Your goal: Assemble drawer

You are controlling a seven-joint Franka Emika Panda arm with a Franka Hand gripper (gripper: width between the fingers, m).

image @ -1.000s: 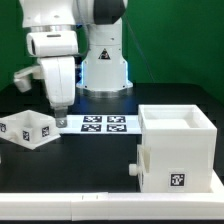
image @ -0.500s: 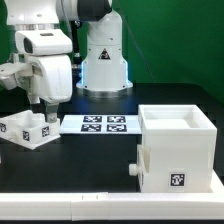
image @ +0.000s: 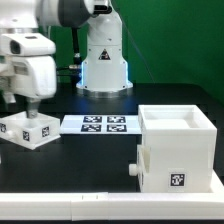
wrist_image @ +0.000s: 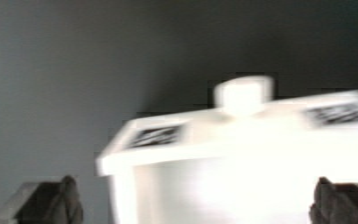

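A small white tray (image: 28,129) with black-and-white tags sits on the black table at the exterior view's left. My gripper (image: 31,106) hangs just above it, open and empty. In the wrist view the tray (wrist_image: 247,150) fills the lower right of the frame, blurred, with its round knob (wrist_image: 242,92) and two tags showing. The dark fingertips (wrist_image: 51,203) stand wide apart on either side of it, and the gripper (wrist_image: 197,200) holds nothing. The large white cube shell (image: 178,148) stands at the exterior view's right. A small knob (image: 133,170) sticks out low on its left side.
The marker board (image: 100,124) lies flat between the tray and the shell. The arm's white base (image: 104,62) stands at the back centre before a green backdrop. A white strip (image: 60,205) runs along the table's front edge.
The arm has swung toward the exterior view's left and risen slightly, from beside the marker board to directly above the small tray. The tray and shell have not moved.
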